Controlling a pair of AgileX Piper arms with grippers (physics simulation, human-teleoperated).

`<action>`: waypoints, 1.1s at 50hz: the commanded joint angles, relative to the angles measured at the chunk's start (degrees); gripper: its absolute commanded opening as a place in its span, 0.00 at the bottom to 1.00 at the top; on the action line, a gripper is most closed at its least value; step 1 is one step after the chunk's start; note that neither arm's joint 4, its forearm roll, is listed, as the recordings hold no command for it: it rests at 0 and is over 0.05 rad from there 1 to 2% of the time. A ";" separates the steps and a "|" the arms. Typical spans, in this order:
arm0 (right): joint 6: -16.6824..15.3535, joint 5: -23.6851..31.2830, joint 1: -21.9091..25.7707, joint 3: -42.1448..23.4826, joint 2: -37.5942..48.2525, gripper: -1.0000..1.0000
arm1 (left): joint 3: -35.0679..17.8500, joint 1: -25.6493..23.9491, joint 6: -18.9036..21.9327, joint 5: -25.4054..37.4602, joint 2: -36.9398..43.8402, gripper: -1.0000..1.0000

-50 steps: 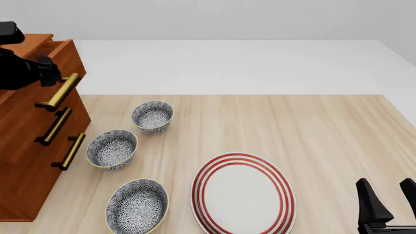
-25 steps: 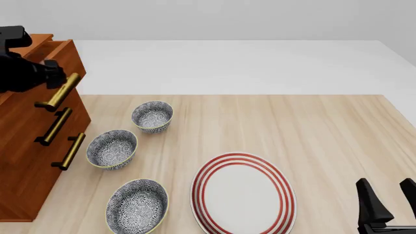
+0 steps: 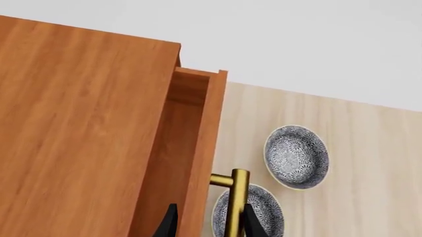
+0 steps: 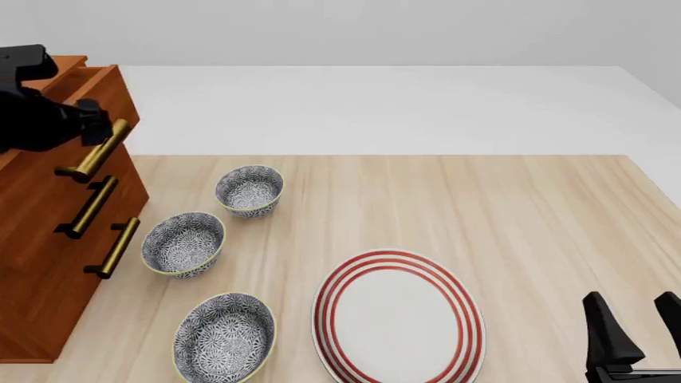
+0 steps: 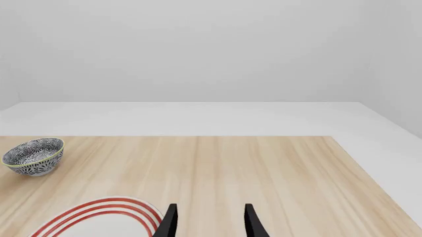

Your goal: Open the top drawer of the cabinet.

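The left end effector [image 4: 94,121] sits at the upper end of the brass handle [image 4: 94,152] of the top drawer [image 4: 104,96], at the front view's far left. In the left wrist view its two dark fingertips [image 3: 169,224] straddle the drawer's front panel and the handle bar; whether they press on the bar cannot be told, because only the tips show at the picture's edge.

The top drawer belongs to the cabinet [image 4: 43,239], a tall reddish-brown chest standing at the left edge of the bench [image 4: 479,207]. The drawer front stands slightly proud of the cabinet body, with a narrow gap showing bare wooden inner walls. Judging from this, the drawer is only cracked open, and most of the pull remains. Nothing can be seen inside the drawer through the gap. The two lower drawers look closed.

Three patterned bowls [image 4: 183,243] stand in a row just beside the cabinet front, all empty. Further right lies a white plate with red rings [image 4: 399,317], also empty.

The right end effector [image 4: 634,329] rests at the lower right corner of the front view, well apart from the cabinet, its fingers spread with nothing between them.
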 commanded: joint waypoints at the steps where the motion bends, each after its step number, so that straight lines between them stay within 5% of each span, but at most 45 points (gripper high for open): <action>1: 0.00 0.00 0.00 0.00 0.00 1.00 | 0.26 -0.94 -0.70 0.58 2.84 1.00; 55: 0.00 0.00 0.00 0.00 0.00 1.00 | 2.88 -6.13 -2.79 1.69 0.61 1.00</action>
